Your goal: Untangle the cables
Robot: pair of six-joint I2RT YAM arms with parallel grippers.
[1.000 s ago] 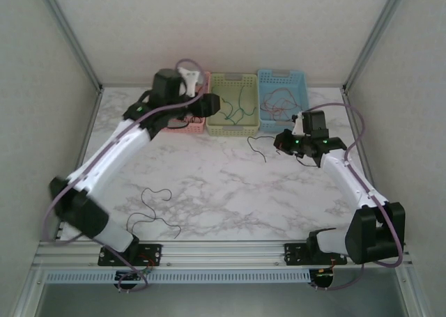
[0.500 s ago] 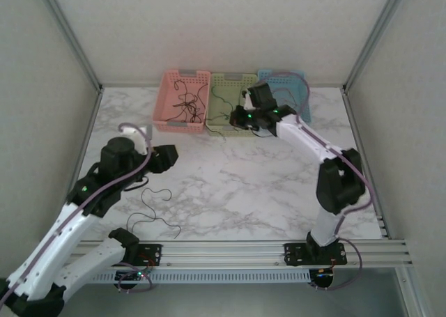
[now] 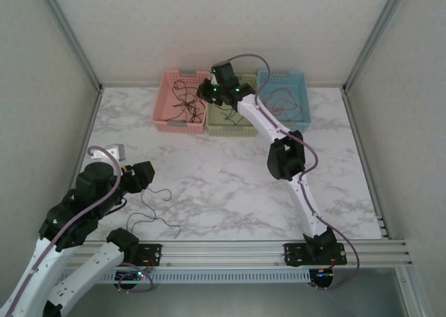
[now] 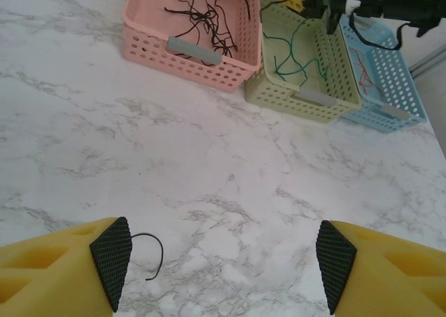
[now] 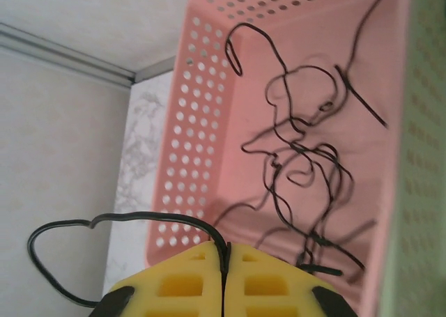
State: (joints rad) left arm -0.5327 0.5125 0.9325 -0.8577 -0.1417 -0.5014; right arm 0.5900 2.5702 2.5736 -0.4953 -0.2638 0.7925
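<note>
1. My right pincer is closed. Its yellow fingers press together on a thin black cable that loops out to their left.
2. Seen from above, that pincer hangs at the far side of the desk, over the pink basket near its border with the green basket.
3. In the right wrist view, a tangle of black cables lies inside the pink basket, below the one I hold.
4. My left pincer stands wide apart with nothing between its black pads. It hangs high over the near left of the desk.
5. A loose black cable lies on the desk just beside the left pincer. Its curled end shows next to the left pad.
6. The green basket holds green cables. The blue basket holds red and orange cables. The three baskets sit side by side along the far edge.
</note>
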